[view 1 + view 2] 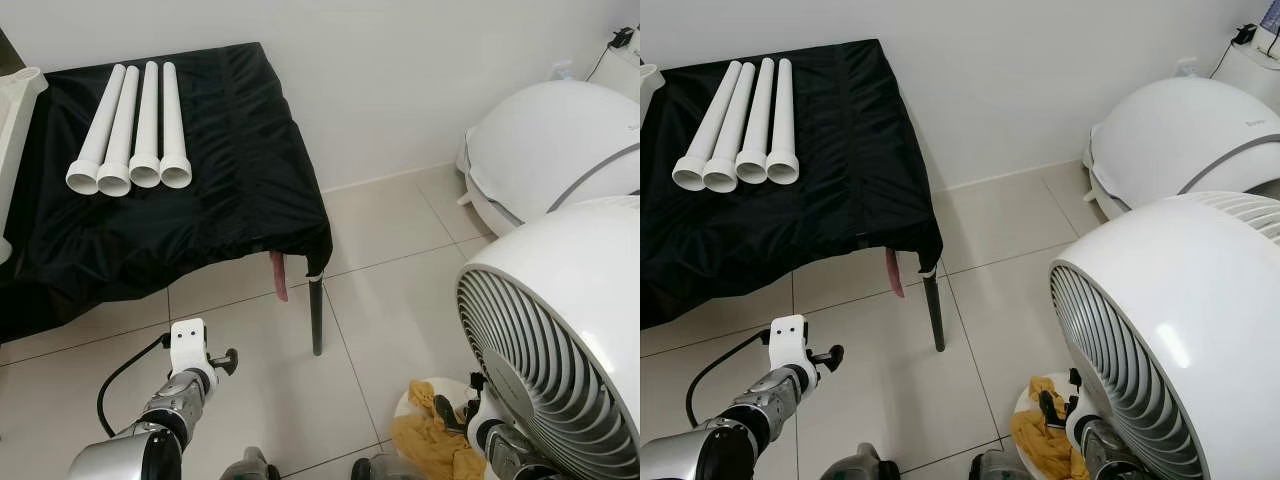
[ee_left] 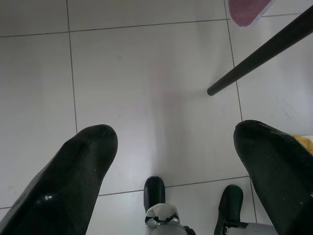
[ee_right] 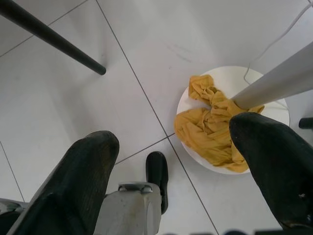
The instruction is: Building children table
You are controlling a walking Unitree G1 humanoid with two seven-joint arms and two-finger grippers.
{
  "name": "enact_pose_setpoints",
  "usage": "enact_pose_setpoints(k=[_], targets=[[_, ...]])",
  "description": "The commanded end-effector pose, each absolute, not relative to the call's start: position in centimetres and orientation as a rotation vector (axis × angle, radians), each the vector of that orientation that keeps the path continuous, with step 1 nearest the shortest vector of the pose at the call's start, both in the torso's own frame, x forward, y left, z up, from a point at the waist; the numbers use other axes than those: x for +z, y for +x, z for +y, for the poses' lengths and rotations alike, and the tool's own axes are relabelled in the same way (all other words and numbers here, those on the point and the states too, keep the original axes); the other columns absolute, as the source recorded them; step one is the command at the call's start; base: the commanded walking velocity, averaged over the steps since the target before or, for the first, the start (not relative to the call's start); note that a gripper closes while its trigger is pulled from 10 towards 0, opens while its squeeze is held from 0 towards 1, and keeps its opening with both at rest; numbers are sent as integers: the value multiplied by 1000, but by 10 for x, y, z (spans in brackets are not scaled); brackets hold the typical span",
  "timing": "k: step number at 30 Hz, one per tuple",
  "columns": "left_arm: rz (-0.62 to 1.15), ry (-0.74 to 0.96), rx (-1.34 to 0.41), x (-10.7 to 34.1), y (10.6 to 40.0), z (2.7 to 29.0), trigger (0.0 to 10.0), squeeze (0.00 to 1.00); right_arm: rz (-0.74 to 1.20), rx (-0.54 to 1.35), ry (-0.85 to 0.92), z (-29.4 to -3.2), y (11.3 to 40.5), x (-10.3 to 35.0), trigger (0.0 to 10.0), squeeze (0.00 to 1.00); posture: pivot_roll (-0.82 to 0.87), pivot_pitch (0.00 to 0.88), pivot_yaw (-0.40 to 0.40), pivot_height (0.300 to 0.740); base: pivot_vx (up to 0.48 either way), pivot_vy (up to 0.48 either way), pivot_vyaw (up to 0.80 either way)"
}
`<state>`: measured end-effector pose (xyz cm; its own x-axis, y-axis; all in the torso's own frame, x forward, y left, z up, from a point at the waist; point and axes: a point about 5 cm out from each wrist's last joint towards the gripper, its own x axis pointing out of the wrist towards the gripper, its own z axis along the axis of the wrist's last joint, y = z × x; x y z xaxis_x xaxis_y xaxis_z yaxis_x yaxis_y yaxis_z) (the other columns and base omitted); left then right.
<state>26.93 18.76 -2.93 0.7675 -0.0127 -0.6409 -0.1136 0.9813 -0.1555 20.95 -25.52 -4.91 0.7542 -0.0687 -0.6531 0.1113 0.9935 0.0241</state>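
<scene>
— So, what have you got in front of you, biggest things first?

— Your worktop (image 1: pixel 200 230) stands to the left against the white wall, draped in black cloth, with one black leg (image 1: pixel 316 315) showing on the tiled floor (image 1: pixel 390 270). To your right sits a white pedestal fan (image 1: pixel 560 330), and behind it a white domed appliance (image 1: pixel 550 140).

— And the table parts?

— Four white tubes (image 1: pixel 130 130) lie side by side on the black cloth, touching one another, open ends toward you. A white piece (image 1: pixel 12 110) rests at the worktop's left edge; you cannot tell what it is.

— Anything on the floor?

— A crumpled yellow cloth (image 3: pixel 210 125) lies on the fan's round white base (image 3: pixel 271 115), against the pole.

— The arms?

— Your left gripper (image 2: pixel 171 147) hangs low over bare tiles near the worktop leg, fingers (image 2: pixel 73 171) spread wide, grasping nothing. Your right gripper (image 3: pixel 186 147) hangs above the fan base, fingers likewise spread and empty. Both are well apart from the tubes.
</scene>
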Motion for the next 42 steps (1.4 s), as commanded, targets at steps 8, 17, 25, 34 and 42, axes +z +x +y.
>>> enact_pose_setpoints(k=[8,17,25,34,42], targets=[[648,-209,47,-24,275,184,10000,0,680,-109,83,-248,215,-47,10000,0,-38,77,68,740,0,0,0],[640,-161,52,-21,279,187,10000,0,663,-90,65,-240,218,-48,10000,0,-56,69,66,740,0,0,0],[617,-130,3,-16,285,175,10000,0,624,-96,62,-235,224,-44,10000,0,-51,57,63,740,0,0,0],[614,-145,3,-16,285,174,10000,0,613,-75,34,-237,229,-41,10000,0,-45,50,62,740,0,0,0],[610,-155,29,-16,285,177,10000,0,612,-77,24,-239,229,-40,10000,0,-46,60,58,740,0,0,0]])
